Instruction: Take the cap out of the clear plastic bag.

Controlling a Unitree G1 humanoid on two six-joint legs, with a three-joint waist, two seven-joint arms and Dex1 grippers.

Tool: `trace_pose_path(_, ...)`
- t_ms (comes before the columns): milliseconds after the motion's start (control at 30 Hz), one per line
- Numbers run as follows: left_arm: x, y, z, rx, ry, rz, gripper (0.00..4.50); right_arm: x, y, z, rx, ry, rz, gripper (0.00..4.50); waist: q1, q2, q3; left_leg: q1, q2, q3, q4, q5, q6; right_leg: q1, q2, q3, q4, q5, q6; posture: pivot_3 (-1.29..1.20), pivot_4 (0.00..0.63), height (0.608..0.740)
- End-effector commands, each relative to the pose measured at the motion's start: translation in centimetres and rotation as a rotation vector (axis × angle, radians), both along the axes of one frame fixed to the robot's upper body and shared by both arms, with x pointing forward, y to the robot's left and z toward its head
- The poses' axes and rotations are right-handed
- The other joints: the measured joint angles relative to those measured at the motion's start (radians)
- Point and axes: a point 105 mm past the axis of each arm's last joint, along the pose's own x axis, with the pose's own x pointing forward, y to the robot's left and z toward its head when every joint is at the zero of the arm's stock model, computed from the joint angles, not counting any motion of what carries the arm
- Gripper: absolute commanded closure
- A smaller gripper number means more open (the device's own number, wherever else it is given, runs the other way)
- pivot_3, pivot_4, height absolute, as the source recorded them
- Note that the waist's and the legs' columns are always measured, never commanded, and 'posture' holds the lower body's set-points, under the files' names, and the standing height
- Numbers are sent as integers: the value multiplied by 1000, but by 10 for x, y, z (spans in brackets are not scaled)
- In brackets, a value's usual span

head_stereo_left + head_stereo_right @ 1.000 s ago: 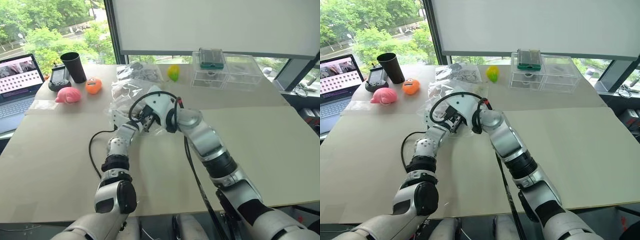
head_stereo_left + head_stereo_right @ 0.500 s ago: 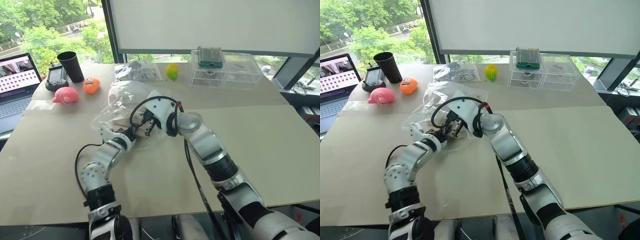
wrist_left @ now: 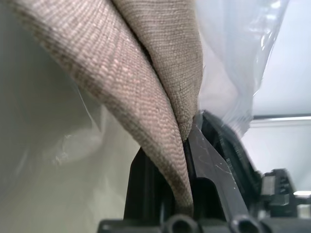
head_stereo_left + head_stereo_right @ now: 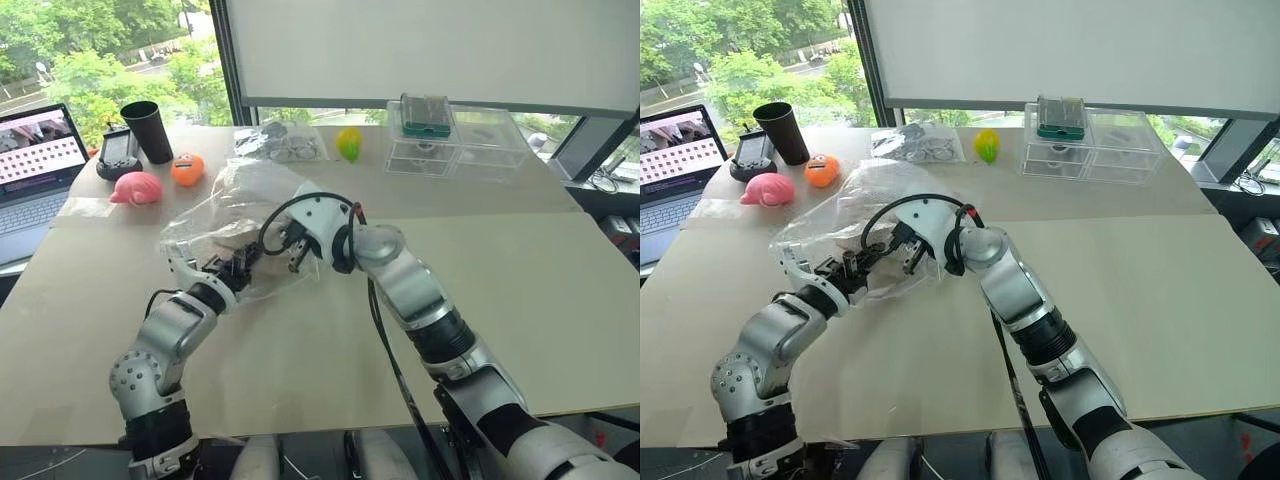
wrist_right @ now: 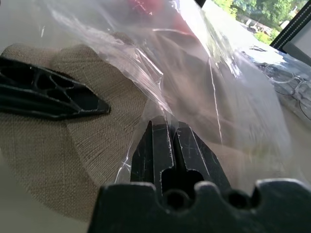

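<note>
The clear plastic bag [image 4: 245, 205] lies crumpled on the table's left half, stretched between my two grippers. My right gripper [image 4: 291, 246] is shut on a fold of its film, which the right wrist view shows pinched between the fingers [image 5: 165, 145]. The beige cap [image 4: 233, 236] shows through the bag near its left end. My left gripper [image 4: 232, 266] is shut on a fold of the cap's fabric [image 3: 146, 82], clamped between its fingers [image 3: 214, 165]. The left gripper's black finger [image 5: 48, 94] lies across the cap [image 5: 63, 165], which the film partly covers.
At the back left stand a pink plush toy [image 4: 137, 188], an orange toy [image 4: 187, 170], a black cup [image 4: 148, 132], a black device [image 4: 117, 152] and a laptop [image 4: 35, 170]. Behind the bag lie bagged glasses [image 4: 285, 145], a yellow-green toy [image 4: 349, 144] and clear drawers [image 4: 455, 140].
My left arm has drawn back toward me and to the left with the cap's fabric in its grip, and the bag has stretched out leftward. The right gripper has kept still.
</note>
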Motion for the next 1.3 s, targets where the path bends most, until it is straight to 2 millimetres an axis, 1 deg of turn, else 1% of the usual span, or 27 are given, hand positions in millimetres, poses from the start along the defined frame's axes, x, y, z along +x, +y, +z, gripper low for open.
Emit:
trace_pose_path(33, -3, 5, 35, -134, -105, 36, 4485, -2, 3, 9, 17, -27, 22, 4500, 2, 0, 0, 0, 0, 0, 0, 0, 0, 0, 0, 0, 0, 0, 0, 0, 150, 740)
trace_pose_path(100, -2, 5, 32, -74, -90, 43, 4485, -2, 2, 8, 13, -24, 19, 4500, 3, 0, 0, -1, 0, 0, 0, 0, 0, 0, 0, 0, -1, 0, 0, 0, 150, 740)
trace_pose_path(233, 4, -1, 13, 8, -21, 32, 4485, -3, 4, 9, 17, -29, 23, 4500, 11, 0, 0, -1, 0, 0, 0, 0, 0, 0, 0, 0, -1, 0, 0, 0, 150, 740)
trace_pose_path(333, 7, -8, -6, 70, 25, 9, 4485, -4, 8, 23, -5, -161, 19, 4500, 14, 0, 0, -1, 0, 0, 0, 0, 0, 0, 0, 0, -1, 0, 0, 0, 150, 740)
trace_pose_path(400, 8, -10, -11, 83, 28, 2, 4485, -2, 8, 33, -35, -274, -11, 4500, 14, 0, 0, -1, 0, 0, 0, 0, 0, 0, 0, 0, -1, 0, 0, 0, 150, 740)
trace_pose_path(467, 10, -15, -15, 85, 28, -6, 4485, -2, 9, 37, -79, -377, -20, 4500, 13, 0, 0, -2, 0, 0, 0, 0, 0, -1, 0, 0, -2, 0, 0, 0, 150, 740)
trace_pose_path(567, 13, -23, -16, 66, 30, -24, 4485, -3, 10, 27, -148, -467, -27, 4500, 14, 0, 0, -2, 0, 0, 0, 0, 0, -1, 0, 0, -2, 0, 0, 0, 150, 740)
trace_pose_path(700, 21, -33, -24, 65, 49, -29, 4485, -1, 10, 1, -259, -570, -66, 4500, 15, 0, 0, -2, 0, 0, 0, 0, 0, -1, 0, 0, -2, -1, 1, 0, 150, 740)
trace_pose_path(767, 23, -39, -26, 63, 53, -32, 4485, 1, 9, -9, -273, -592, -93, 4500, 16, 0, 0, -2, -1, 0, 0, 0, 0, 0, 0, 0, -2, -1, 1, 0, 150, 740)
trace_pose_path(867, 22, -42, -23, 66, 42, -35, 4485, 4, 8, -19, -278, -597, -121, 4500, 16, 0, 0, -2, -1, 0, 0, 0, -1, -1, 0, 0, -3, 0, 0, 0, 150, 740)
trace_pose_path(1000, 13, -38, -20, 92, 26, -34, 4485, 8, 6, -21, -264, -593, -156, 4500, 13, 0, 0, -2, 0, 0, 0, 1, -1, -1, 0, 0, -2, 0, 0, 0, 150, 740)
trace_pose_path(1133, -8, -37, -13, 99, 6, -107, 4485, 9, 6, -23, -262, -586, -160, 4500, 5, 0, 0, -2, 0, 0, -1, 1, -1, -1, 0, 0, -3, 0, 0, 0, 150, 740)
trace_pose_path(1200, -27, -36, -7, 95, -22, -181, 4485, 10, 6, -24, -261, -583, -164, 4500, 5, -1, 1, -2, 0, 0, -1, 1, -1, -1, 0, 0, -2, 0, 0, 0, 150, 740)
trace_pose_path(1300, -50, -30, -1, 85, -70, -232, 4485, 11, 6, -25, -257, -577, -164, 4500, 1, -1, 1, -2, 1, 0, -1, 1, -1, -1, 0, 0, -2, 0, 0, 0, 150, 740)
